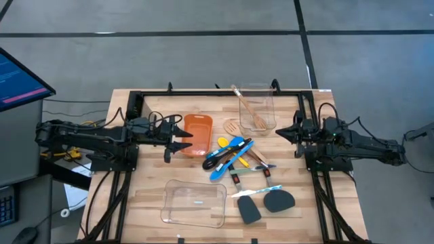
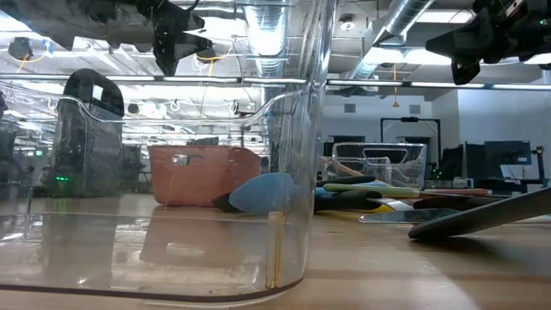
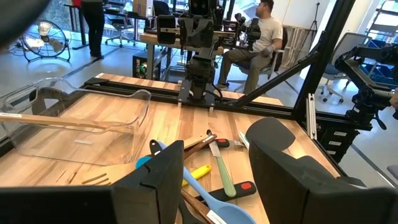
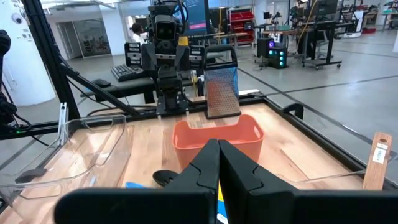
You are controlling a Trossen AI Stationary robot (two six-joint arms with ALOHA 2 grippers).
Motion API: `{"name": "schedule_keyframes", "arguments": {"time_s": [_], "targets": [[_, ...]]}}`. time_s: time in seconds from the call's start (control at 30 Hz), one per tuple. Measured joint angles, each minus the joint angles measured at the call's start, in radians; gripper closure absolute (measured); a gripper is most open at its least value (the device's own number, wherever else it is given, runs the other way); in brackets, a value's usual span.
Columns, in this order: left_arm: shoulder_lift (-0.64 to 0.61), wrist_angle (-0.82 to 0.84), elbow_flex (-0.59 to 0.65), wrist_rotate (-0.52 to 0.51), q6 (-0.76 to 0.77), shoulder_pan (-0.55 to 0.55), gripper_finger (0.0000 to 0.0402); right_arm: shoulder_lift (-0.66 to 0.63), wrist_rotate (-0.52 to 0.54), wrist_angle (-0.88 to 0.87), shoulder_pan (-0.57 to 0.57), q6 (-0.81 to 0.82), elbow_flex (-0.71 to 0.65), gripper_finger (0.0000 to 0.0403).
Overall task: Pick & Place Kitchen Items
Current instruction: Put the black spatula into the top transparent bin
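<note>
Several kitchen items lie in a heap (image 1: 232, 153) at mid table: blue spoons, a yellow spoon (image 1: 223, 142), dark-handled tools and a slotted wooden turner (image 1: 232, 127). Two black spatulas (image 1: 248, 210) (image 1: 279, 200) lie nearer the front. A wooden utensil (image 1: 248, 107) lies in the far clear container (image 1: 258, 107). My left gripper (image 1: 184, 139) hangs open and empty above the orange bin (image 1: 197, 133); its wrist view (image 3: 217, 180) looks over the heap (image 3: 214, 171). My right gripper (image 1: 279, 133) hangs shut and empty right of the heap, above the table (image 4: 219, 155).
A second clear container (image 1: 194, 203) stands at the front left and fills the foreground of the low view (image 2: 172, 215). A black frame rail (image 1: 217, 93) runs round the tabletop. People sit in the room beyond (image 3: 258, 34). A monitor (image 1: 20, 78) stands off the left side.
</note>
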State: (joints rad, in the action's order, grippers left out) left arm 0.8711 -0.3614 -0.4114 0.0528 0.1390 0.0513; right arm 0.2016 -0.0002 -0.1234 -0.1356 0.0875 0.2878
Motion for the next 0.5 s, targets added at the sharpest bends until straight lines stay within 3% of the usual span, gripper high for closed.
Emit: {"name": "schedule_keyframes", "arguments": {"time_s": [0.5], "targets": [[0.000, -0.007, 0.000, 0.000, 0.000, 0.000, 0.0233, 0.000, 0.000, 0.000, 0.000, -0.008, 0.000, 0.0402]]}}
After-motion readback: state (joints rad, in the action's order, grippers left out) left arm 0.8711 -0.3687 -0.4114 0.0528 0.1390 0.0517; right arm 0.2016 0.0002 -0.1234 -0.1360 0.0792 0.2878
